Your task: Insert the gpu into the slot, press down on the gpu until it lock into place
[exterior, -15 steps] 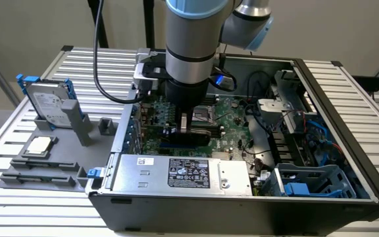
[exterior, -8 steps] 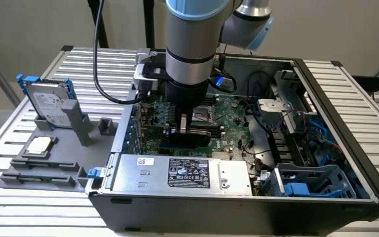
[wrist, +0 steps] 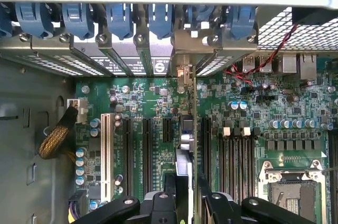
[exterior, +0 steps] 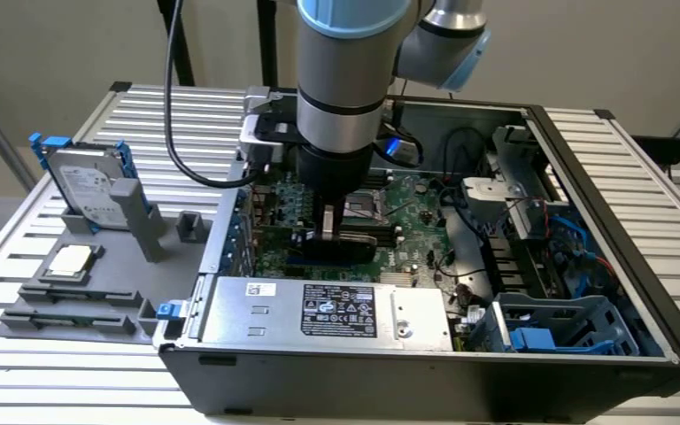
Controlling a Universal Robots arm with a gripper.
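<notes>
Open computer case (exterior: 623,266) lying on a slatted table (exterior: 647,150), with the arm reaching down into it. The gripper (exterior: 332,232) is clamped on the gpu (exterior: 337,251). The card hangs on edge directly beneath the gripper and stands over the green motherboard (exterior: 417,208). In the wrist view the two black fingers (wrist: 161,205) flank the card's thin upper edge, which runs straight away from them to the metal bracket at the case's rear wall. A pale-blue strip, apparently the slot (wrist: 181,165), lies just ahead of the fingers, in line with the card. Whether the card is fully seated in it cannot be told. Black expansion connectors (wrist: 145,145) and a white one (wrist: 107,155) run parallel to one side of the gripper; the CPU socket (wrist: 290,187) lies to the other. The silver power supply (exterior: 328,310) sits just beside the gripper. A hard drive (exterior: 86,186) stands well apart, outside the case.
</notes>
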